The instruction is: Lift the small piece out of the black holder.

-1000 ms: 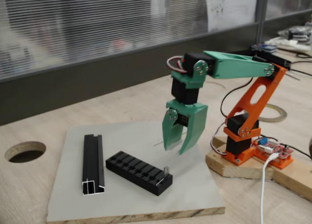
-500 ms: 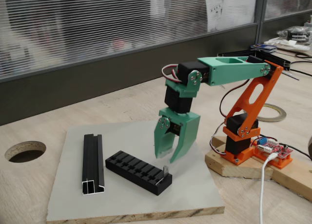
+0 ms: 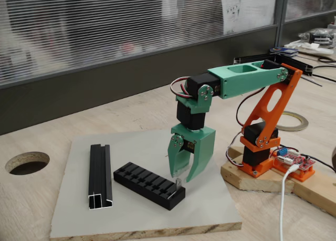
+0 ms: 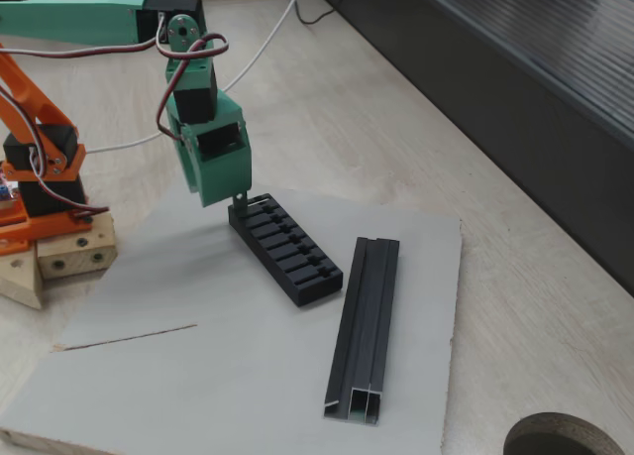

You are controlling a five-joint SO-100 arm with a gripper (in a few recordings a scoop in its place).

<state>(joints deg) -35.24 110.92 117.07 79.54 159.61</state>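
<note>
The black holder (image 3: pixel 148 185) lies slantwise on the grey board (image 3: pixel 136 215), and it also shows from the other side (image 4: pixel 287 249). The small piece (image 3: pixel 179 183) stands upright in the end slot nearest the arm, a thin grey tab. My green gripper (image 3: pixel 182 177) points straight down over that end with its jaws apart. The tips hang just above the tab, one on each side, and I cannot tell whether they touch it. From the other side, the gripper (image 4: pixel 220 195) hangs just above the holder's near end and most of the tab shows below it.
A glossy black channel profile (image 3: pixel 100 176) lies left of the holder on the board. A round hole (image 3: pixel 27 163) is cut in the wooden table at far left. The orange arm base (image 3: pixel 262 146) stands on a wood block with cables at right.
The gripper has come down and moved left, from well above the board to just over the holder's end with the tab. Its jaws stay apart.
</note>
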